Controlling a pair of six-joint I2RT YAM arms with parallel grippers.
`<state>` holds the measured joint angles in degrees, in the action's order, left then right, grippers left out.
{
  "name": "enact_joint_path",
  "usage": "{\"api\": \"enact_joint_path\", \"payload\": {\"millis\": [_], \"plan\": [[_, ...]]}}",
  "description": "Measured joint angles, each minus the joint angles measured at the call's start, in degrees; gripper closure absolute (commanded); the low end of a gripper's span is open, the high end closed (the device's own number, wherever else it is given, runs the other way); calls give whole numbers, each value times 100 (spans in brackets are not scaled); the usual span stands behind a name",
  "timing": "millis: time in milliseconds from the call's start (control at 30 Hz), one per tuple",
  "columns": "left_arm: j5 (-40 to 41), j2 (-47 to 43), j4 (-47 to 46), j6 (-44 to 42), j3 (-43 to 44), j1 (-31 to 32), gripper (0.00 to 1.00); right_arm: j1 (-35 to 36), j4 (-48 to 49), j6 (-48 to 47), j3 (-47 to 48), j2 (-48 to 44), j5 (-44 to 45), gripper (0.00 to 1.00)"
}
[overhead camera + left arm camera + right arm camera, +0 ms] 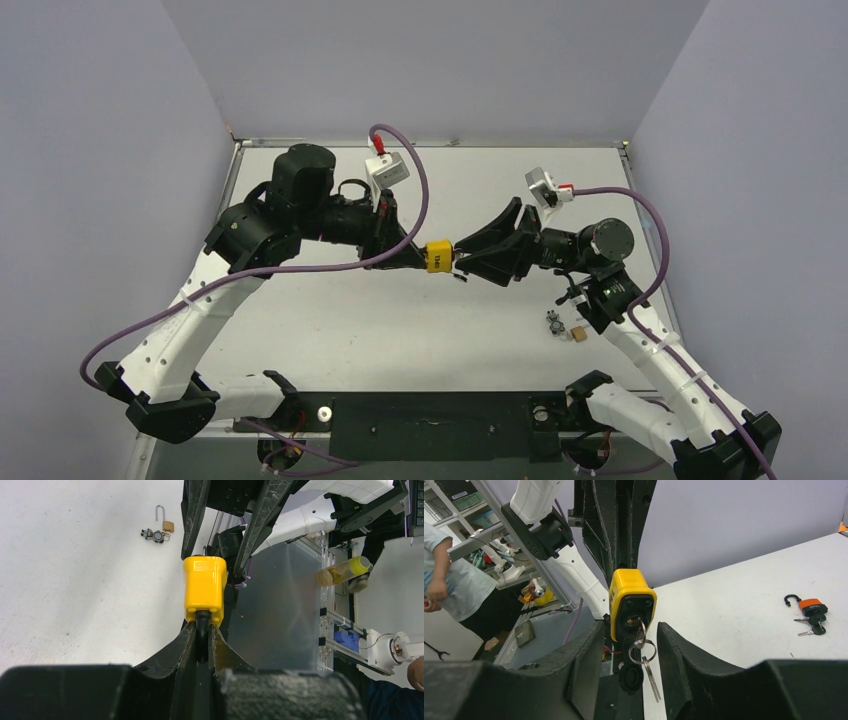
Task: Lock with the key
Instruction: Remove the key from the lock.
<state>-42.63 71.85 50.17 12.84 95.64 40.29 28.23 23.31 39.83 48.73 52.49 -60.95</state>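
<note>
A yellow padlock [437,256] hangs in mid-air between my two grippers. My left gripper [415,255] is shut on its black shackle [202,622], with the padlock body [204,587] just past my fingertips [202,630]. A key [640,629] sits in the keyhole on the padlock's black end [629,600]. A key ring [642,651] with a spare key dangles from it. My right gripper [631,628] is open, one finger on each side of the padlock's key end, not touching the key. It shows in the top view [468,258] too.
A small brass padlock with keys [565,328] lies on the white table near the right arm and also shows in the left wrist view [162,527]. An orange padlock with keys [811,607] lies on the table farther off. A person stands beyond the table edge [444,580].
</note>
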Motion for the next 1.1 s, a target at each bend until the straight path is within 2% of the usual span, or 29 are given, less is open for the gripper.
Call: {"api": "enact_joint_path", "payload": {"millis": [400,600,633,667,1100], "plan": [[63,7,114,0,79,26,100,50,-155,-160,0,-15,0,74],[81,7,120,0,101,55,100,105,-177,-199,0,-15,-15,90],[83,7,131,-2,103,55,100,109,-184,-214,0,-15,-15,98],[87,7,149,-9,105,55,100,109,-208,-216,0,-15,-22,100],[197,28,334,-181,118,66,100,70,-662,-623,2,-48,57,100]]}}
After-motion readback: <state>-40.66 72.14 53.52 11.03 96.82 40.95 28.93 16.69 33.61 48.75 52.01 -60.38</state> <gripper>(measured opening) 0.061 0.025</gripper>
